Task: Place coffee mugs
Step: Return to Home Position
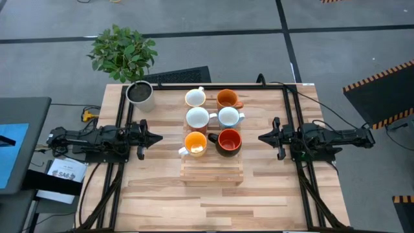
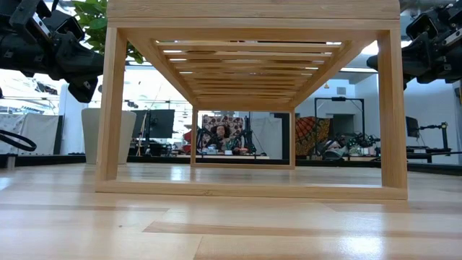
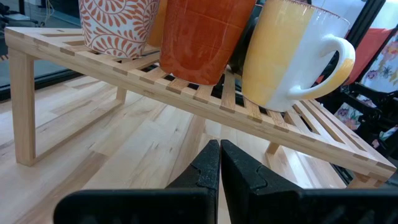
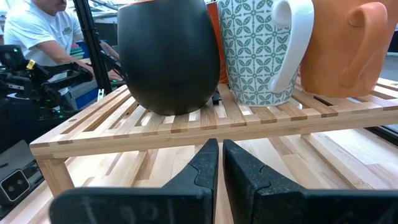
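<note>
Grey floor [image 1: 220, 14], black tape lines [image 1: 194, 33]; leafy plant [image 1: 123, 50] beyond table's [image 1: 259, 194] far-left corner; hazard-striped edge [image 1: 378, 76] right.

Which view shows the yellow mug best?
The left wrist view: the yellow mug stands side-on on the shelf, handle and all. The high view shows it only from above, rim and inside. The low view sees just the shelf's underside; in the right wrist view I cannot make it out.

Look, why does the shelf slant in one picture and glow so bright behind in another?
Left wrist view: the camera sits tilted, so the shelf and yellow mug seem to lean. Low view: that shelf stands level; the bright room behind leaves the left arm and right arm dark.
</note>
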